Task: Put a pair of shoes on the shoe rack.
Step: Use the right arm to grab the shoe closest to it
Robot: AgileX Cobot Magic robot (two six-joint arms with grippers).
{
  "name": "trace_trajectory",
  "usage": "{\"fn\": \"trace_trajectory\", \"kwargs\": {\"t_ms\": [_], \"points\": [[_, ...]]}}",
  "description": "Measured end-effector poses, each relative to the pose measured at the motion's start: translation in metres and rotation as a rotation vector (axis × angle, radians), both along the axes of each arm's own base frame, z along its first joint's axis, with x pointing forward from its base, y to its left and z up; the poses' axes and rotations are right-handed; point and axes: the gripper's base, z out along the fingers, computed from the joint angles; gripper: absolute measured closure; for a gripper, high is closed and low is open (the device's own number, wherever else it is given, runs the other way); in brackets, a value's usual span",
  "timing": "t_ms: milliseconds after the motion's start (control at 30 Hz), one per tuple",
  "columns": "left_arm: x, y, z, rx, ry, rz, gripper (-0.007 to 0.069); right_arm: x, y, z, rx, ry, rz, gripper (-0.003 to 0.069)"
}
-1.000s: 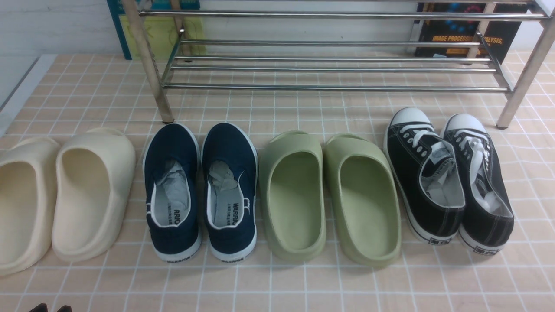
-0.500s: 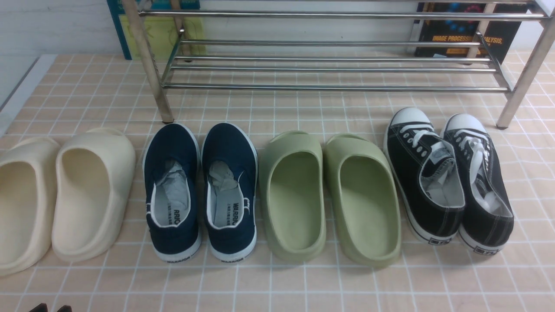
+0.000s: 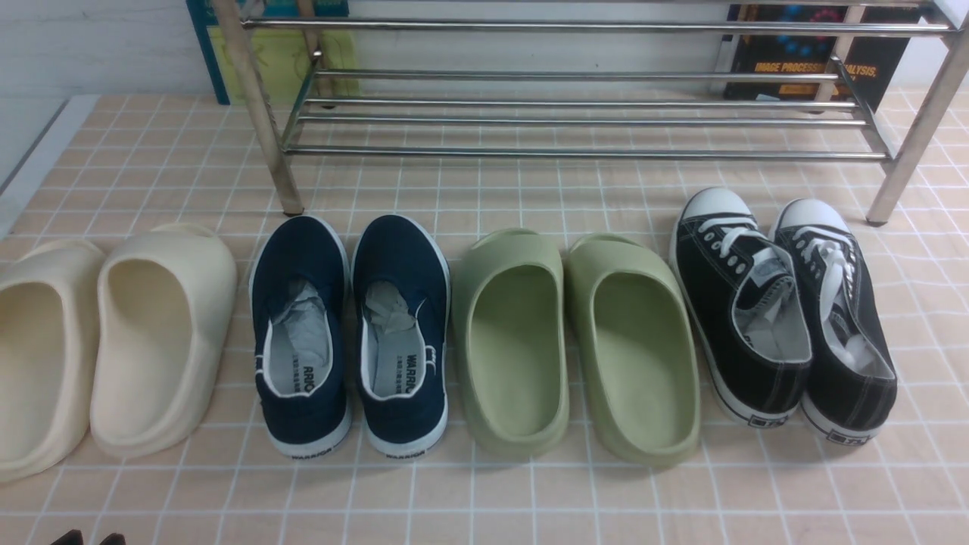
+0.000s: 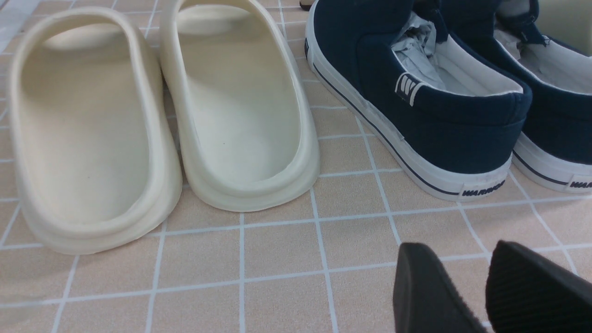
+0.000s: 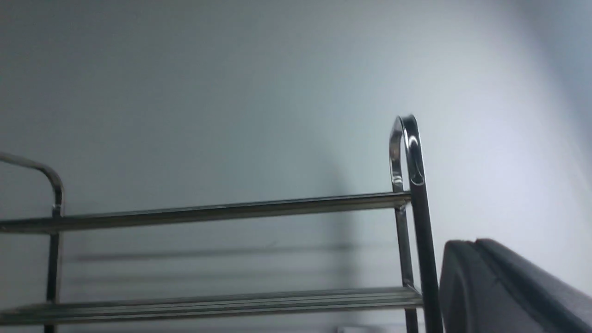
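Heads up, your black sneakers (image 3: 711, 303) are sitting on the table (image 3: 530, 499) at the right end of the shoe row, toes pointing at the shoe rack (image 3: 575, 154); they're side by side and touching, just in front of the rack near its right front leg, and not on any shelf yet. Left of them you've got the green slippers (image 3: 575, 341), then the navy slip-ons (image 3: 348, 325), then the cream slippers (image 3: 151, 341) at the far left; all in one line, heels toward the robot. The rack stands at the back of the table with the wall (image 5: 231, 92) behind it; a blue and yellow book (image 3: 280, 57) and a dark book (image 3: 787, 53) are propped up back there too.

Your left claw (image 4: 460, 247) is low over the table, near the heels of the cream slippers and the navy slip-ons, touching none of them; its fingers are a little apart with only bare table between them, so it's got hold of nothing; in the front view just its tips peek in at the bottom left. Your right claw (image 5: 476, 243) has its fingers pressed together, closed on nothing; its camera looks at the rack's upper bars and the wall. It doesn't show in the front view, so I can't tell where it sits relative to the sneakers.
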Motion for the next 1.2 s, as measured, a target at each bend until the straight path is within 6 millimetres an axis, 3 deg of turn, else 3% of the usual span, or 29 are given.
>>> {"fn": "trace_trajectory", "kwargs": {"t_ms": [100,167,467,600,633,700,733,833,867,933,1033,1200], "points": [[0.000,0.000,0.000,0.000,0.000,0.000,0.0385,0.016,-0.002,0.012,-0.027,0.112,-0.037,0.0675],[0.000,0.000,0.000,0.000,0.000,0.000,0.0385,0.048,-0.005,0.008,-0.047,0.272,-0.058,0.0675],[0.000,0.000,0.000,0.000,0.000,0.000,0.0385,0.144,-0.012,-0.063,0.078,0.967,-0.064,0.0673],[0.000,0.000,0.000,0.000,0.000,0.000,0.0385,0.170,0.005,-0.082,0.013,1.254,-0.032,0.0668],[0.000,0.000,0.000,0.000,0.000,0.000,0.0385,0.185,0.022,-0.085,-0.079,1.397,0.014,0.0662],[0.000,0.000,0.000,0.000,0.000,0.000,0.0385,0.200,0.045,-0.086,-0.192,1.520,0.082,0.0648],[0.000,0.000,0.000,0.000,0.000,0.000,0.0385,0.201,0.045,-0.084,-0.196,1.520,0.084,0.0645],[0.000,0.000,0.000,0.000,0.000,0.000,0.0385,0.227,0.083,-0.088,-0.321,1.647,0.200,0.0564],[0.000,0.000,0.000,0.000,0.000,0.000,0.0385,0.228,0.084,-0.090,-0.326,1.657,0.202,0.0557],[0.000,0.000,0.000,0.000,0.000,0.000,0.0385,0.245,0.102,-0.097,-0.357,1.690,0.240,0.0460],[0.000,0.000,0.000,0.000,0.000,0.000,0.0385,0.260,0.112,-0.113,-0.376,1.707,0.251,0.0348],[0.000,0.000,0.000,0.000,0.000,0.000,0.0385,0.281,0.121,-0.141,-0.381,1.696,0.260,0.0236]]}}
